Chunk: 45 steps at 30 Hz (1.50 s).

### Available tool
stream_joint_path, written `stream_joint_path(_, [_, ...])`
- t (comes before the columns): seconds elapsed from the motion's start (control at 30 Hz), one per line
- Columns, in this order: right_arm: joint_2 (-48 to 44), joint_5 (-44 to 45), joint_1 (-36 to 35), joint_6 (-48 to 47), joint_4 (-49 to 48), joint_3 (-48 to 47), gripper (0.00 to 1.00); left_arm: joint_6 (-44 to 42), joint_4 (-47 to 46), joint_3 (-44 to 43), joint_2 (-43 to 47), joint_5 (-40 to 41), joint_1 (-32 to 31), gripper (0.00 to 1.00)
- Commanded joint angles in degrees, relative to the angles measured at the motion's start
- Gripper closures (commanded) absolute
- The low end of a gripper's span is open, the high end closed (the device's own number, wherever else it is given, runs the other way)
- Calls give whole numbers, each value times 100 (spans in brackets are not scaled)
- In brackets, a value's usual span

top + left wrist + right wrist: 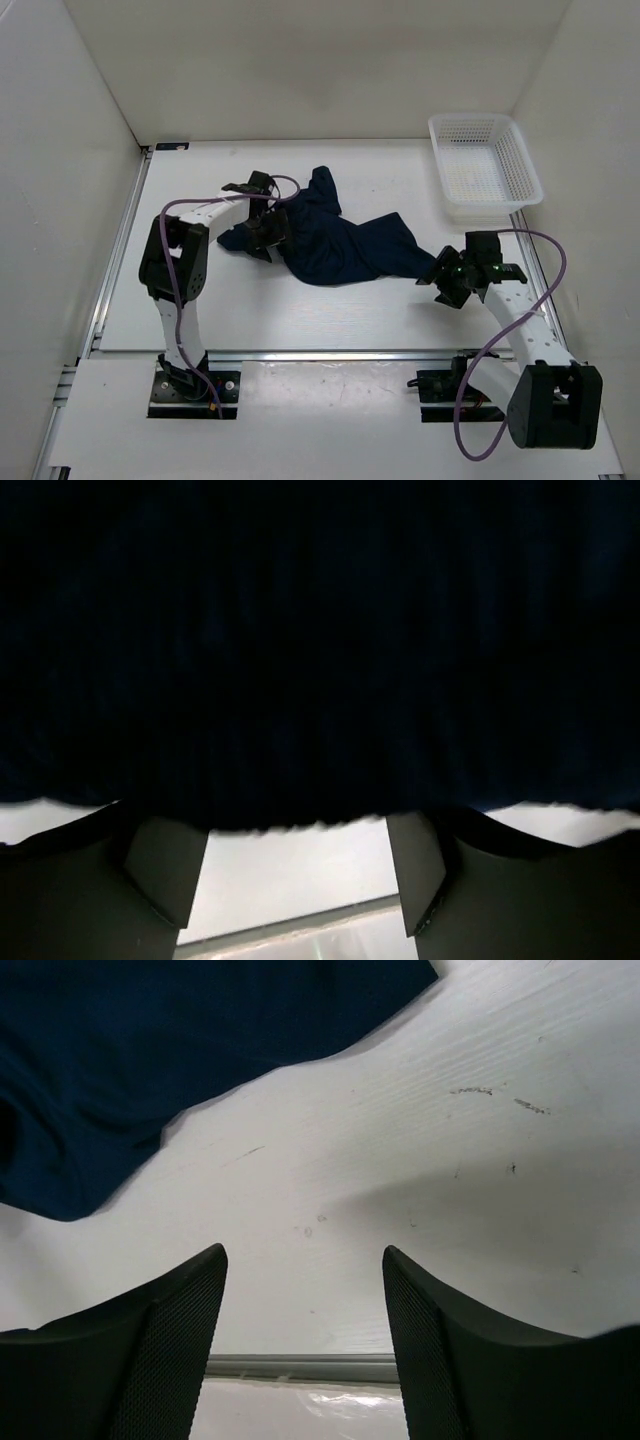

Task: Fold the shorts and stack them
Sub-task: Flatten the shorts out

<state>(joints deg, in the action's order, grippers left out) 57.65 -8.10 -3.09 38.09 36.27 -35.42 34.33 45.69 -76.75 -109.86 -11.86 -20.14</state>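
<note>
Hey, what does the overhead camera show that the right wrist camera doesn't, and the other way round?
Only the overhead view: the white basket in the far right corner, both arms, and the left gripper at the left end of the crumpled shorts. Only the right wrist view: up close, the right gripper open over bare table, with faint scuff marks on it. Both: the navy shorts and the white table.

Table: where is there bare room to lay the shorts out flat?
Bare table runs along the near edge in front of the shorts, and at far left beyond the left gripper. Crowded: centre, where the shorts sprawl, and far right by the basket and right gripper.
</note>
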Motion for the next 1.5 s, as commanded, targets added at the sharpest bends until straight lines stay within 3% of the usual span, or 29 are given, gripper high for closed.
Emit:
stream_joint_path(0.0, [202, -728, 186, 111, -813, 53, 30, -119, -280, -497, -209, -115, 10, 24])
stream_joint_path(0.1, [764, -790, 300, 164, -1147, 53, 30, -119, -280, -613, -404, -115, 10, 32])
stream_joint_path(0.27, [1818, -395, 353, 217, -1772, -350, 32, -14, -280, -692, -291, 17, 80, 90])
stream_joint_path(0.4, [2679, -447, 353, 296, -2106, -623, 39, -14, -280, -385, 254, 148, 204, 90])
stream_joint_path(0.47, [2839, -386, 300, 384, -2361, -685, 55, -14, -280, -218, 684, 149, 343, 90])
stream_joint_path(0.5, [2970, -325, 170, 436, -2431, -686, 72, -14, -228, -218, 825, 149, 344, 90])
stream_joint_path(0.53, [3041, -324, 116, 367, -2493, -790, 100, -14, -114, -139, 1079, 149, 423, 90])
stream_joint_path(0.73, [2831, 195, -340, 200, -2134, -1528, 100, -408, 773, -419, 1713, 263, 686, 90])
stream_joint_path(0.83, [2831, 247, -403, 199, -2019, -2326, 100, -549, 1222, -1120, 1715, 263, 906, 90])
stream_joint_path(0.97, [3279, 90, -455, 251, -1536, -4118, 100, -690, 2161, -3139, 1012, 316, 1214, 90])
stream_joint_path(1.0, [3279, 89, -455, 252, -1396, -4444, 100, -751, 2389, -4162, 724, 316, 1214, 90])
stream_joint_path(1.03, [3279, 37, -455, 252, -1325, -4978, 100, -752, 2601, -4634, 608, 385, 1214, 90])
stream_joint_path(1.13, [2755, 36, -455, 199, -1245, -5353, 100, -813, 2893, -5473, 667, 334, 1267, 90])
stream_joint_path(1.17, [2587, 36, -516, 130, -1245, -5257, 100, -813, 2893, -5421, 772, 255, 1267, 90])
stream_joint_path(1.3, [1541, 352, -578, 67, -1113, -4047, 100, -875, 2832, -3747, 1773, 254, 1137, 90])
stream_joint_path(1.33, [1069, 422, -657, 6, -1061, -3303, 100, -875, 2614, -2585, 2350, 254, 1083, 90])
stream_joint_path(1.4, [583, 668, -736, -47, -912, -2500, 100, -770, 2358, -1305, 2976, 141, 978, 90])
stream_joint_path(1.43, [120, 921, -737, -47, -720, -1757, 100, -691, 2104, -80, 3528, 9, 977, 74])
stream_joint_path(1.47, [-111, 1055, -737, -47, -605, -1410, 100, -690, 2023, 454, 3759, -210, 977, 59])
